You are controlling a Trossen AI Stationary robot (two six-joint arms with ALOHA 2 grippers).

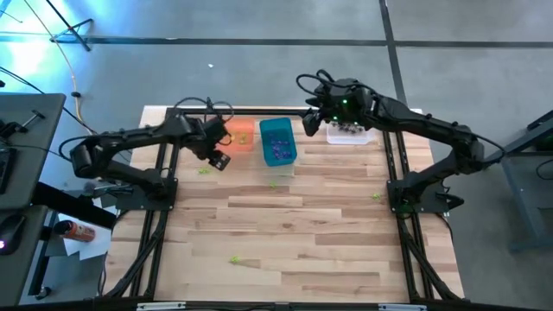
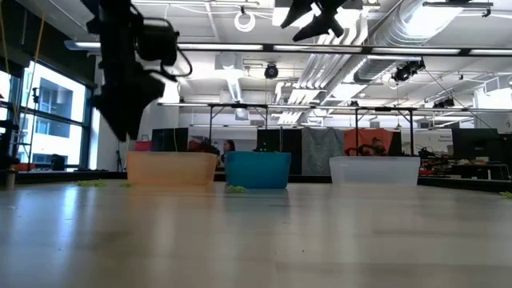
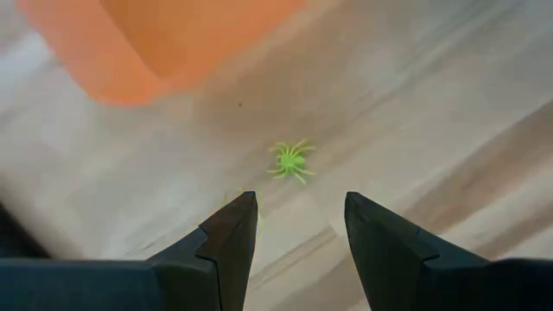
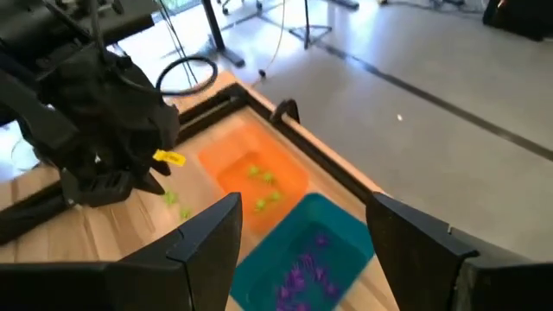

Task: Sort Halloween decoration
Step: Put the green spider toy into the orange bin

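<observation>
A yellow-green spider trinket lies on the wood just ahead of my left gripper, which is open and empty and hangs above the table beside the orange bin. That trinket also shows in the high view. The orange bin holds a few yellow-green trinkets. The teal bin holds purple ones. The clear bin holds dark ones. My right gripper is open and empty, raised high between the teal and clear bins.
Loose yellow-green trinkets lie on the table near the teal bin, toward the right side and near the front edge. The three bins stand in a row along the far edge. The arm bases stand at both table sides.
</observation>
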